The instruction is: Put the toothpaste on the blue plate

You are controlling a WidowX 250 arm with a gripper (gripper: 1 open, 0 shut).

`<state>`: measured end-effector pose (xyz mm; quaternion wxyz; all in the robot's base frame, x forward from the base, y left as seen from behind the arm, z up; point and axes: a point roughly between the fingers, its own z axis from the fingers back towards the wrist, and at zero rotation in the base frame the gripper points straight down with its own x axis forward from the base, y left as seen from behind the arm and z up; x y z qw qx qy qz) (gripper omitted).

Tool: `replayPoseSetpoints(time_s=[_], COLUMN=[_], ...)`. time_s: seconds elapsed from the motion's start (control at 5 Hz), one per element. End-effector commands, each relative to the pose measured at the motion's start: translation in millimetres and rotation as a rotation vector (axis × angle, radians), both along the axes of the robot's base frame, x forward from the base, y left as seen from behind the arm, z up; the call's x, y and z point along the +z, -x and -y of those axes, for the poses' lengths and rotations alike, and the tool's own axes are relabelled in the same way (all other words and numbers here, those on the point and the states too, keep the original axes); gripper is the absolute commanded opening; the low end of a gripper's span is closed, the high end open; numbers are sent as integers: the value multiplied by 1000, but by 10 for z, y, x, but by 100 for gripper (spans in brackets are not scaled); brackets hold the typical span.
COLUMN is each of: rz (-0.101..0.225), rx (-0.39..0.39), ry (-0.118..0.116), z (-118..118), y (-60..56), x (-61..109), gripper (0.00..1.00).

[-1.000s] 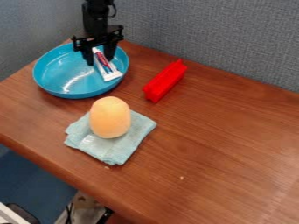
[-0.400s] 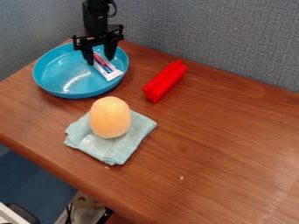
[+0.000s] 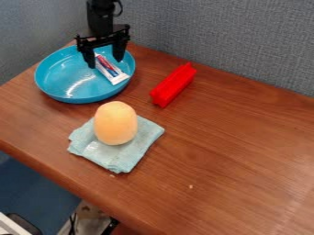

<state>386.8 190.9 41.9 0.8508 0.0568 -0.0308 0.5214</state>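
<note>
The wooden bench [image 3: 208,138] fills most of the scene, with a grey wall behind it. At its far left corner sits the blue plate [image 3: 68,83], the biggest thing on it. Nearer me a pale teal cloth [image 3: 113,145] lies flat with an orange egg-shaped object [image 3: 116,122] sitting on top. A red block [image 3: 173,84] lies just to the right of the plate, apart from it. The black gripper [image 3: 105,52] hangs over the plate's right side, pointing straight down, its fingers [image 3: 84,55] spread wide and holding nothing. The toothpaste [image 3: 112,69] lies flat inside the plate against its right slope, directly beneath the spread fingers and a little nearer me, between their tips rather than pinched by them.
</note>
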Motion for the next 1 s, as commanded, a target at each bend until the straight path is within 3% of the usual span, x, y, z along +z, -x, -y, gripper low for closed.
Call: replayPoseSetpoints(time_s=[0.0, 0.2, 0.4, 0.6, 0.8], rz=[56, 55, 51, 47, 53], rx=[-25, -28, -29, -30, -37], ry=[-25, -20, -21, -23, -8], z=[15, 26, 32, 37, 57], y=[-113, -103, -128, -156, -139], x=[222, 256, 226, 193, 309], gripper=[0, 0, 100, 100, 100])
